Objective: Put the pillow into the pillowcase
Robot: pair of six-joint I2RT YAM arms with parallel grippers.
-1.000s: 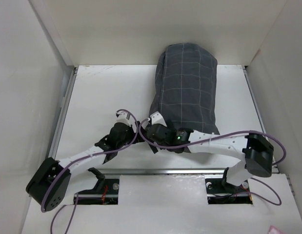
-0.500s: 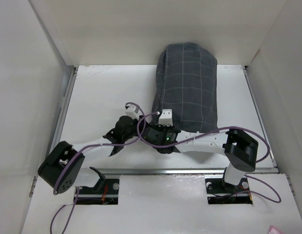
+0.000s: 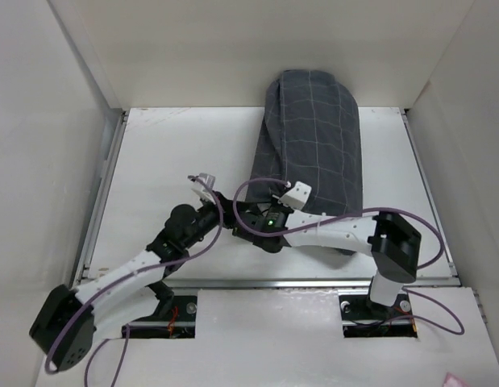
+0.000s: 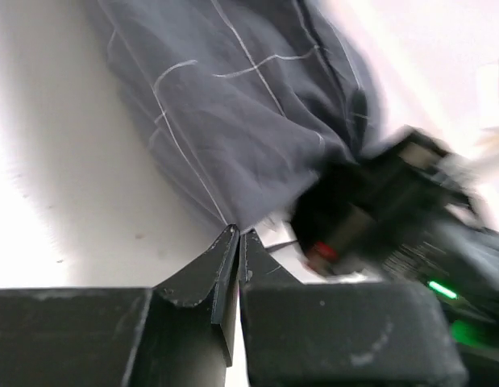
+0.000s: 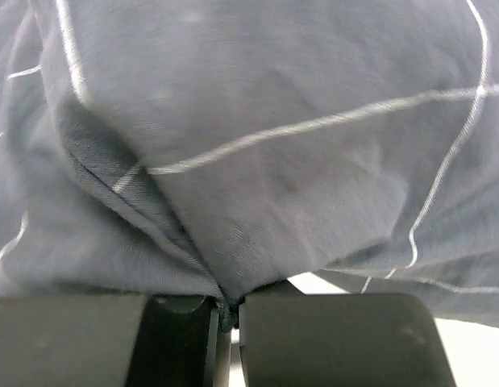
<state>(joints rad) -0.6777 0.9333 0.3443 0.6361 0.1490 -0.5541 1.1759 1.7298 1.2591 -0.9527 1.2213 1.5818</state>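
At near edge of white table point(image 3: 168, 161): right gripper point(image 5: 225, 305) pinches hem of dark grey gridded cloth pillowcase point(image 3: 313, 145) (to tug it); left gripper point(image 4: 237, 238), fingers pressed together.

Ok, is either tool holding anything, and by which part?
The right tool is shut on the pillowcase, pinching a fold at its near edge. The left tool is shut at that edge; a grip there cannot be told.
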